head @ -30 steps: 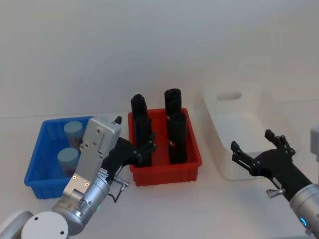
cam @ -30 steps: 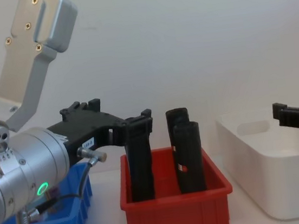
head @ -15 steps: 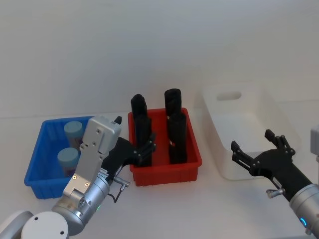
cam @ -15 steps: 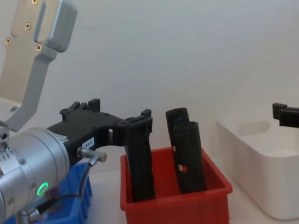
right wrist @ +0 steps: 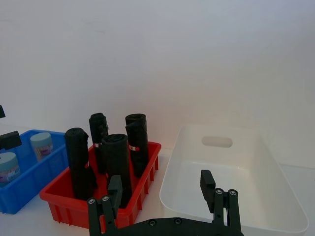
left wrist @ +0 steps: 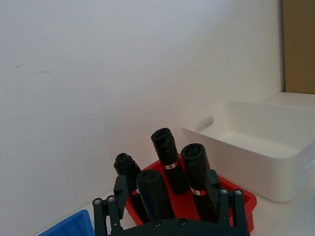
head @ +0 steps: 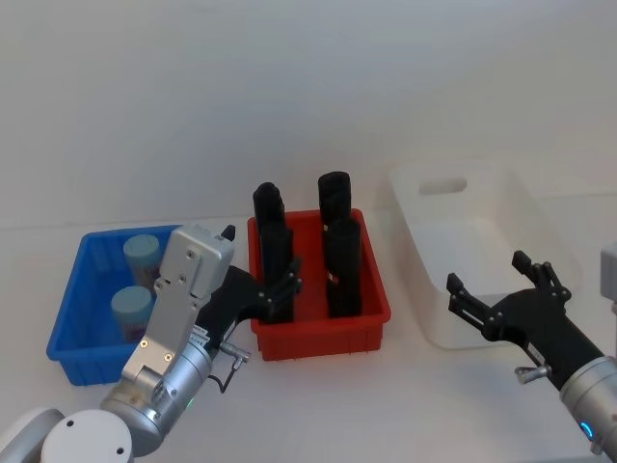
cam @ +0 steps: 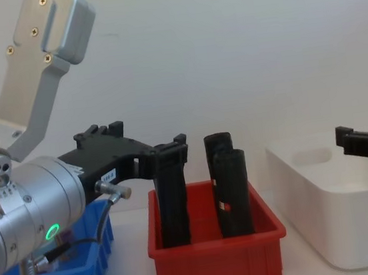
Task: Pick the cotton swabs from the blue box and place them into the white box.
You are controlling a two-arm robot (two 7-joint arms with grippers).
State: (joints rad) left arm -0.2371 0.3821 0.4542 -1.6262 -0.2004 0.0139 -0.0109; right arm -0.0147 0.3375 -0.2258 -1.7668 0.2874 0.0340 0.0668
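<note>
Head view: two cotton swabs (head: 130,307), small clear jars with pale blue lids, stand upright in the low bright blue ribbed plastic box (head: 66,323) at the table's left. The left gripper (head: 260,258) hangs at the left edge of the red plastic bin (head: 318,340), so the jars lie to its left. The right gripper (head: 487,272) hovers spread by the front of the large glossy white plastic box (head: 405,207).

Left wrist view: the left fingers stand wide apart and empty, aimed at the tall black cylindrical containers (left wrist: 165,147).

Right wrist view: the right fingers are wide and empty, with both jars far across the red bin.

Chest view: the left arm looms over the blue box. I judge it the nearer arm; it must swing left and come down over a lid.
</note>
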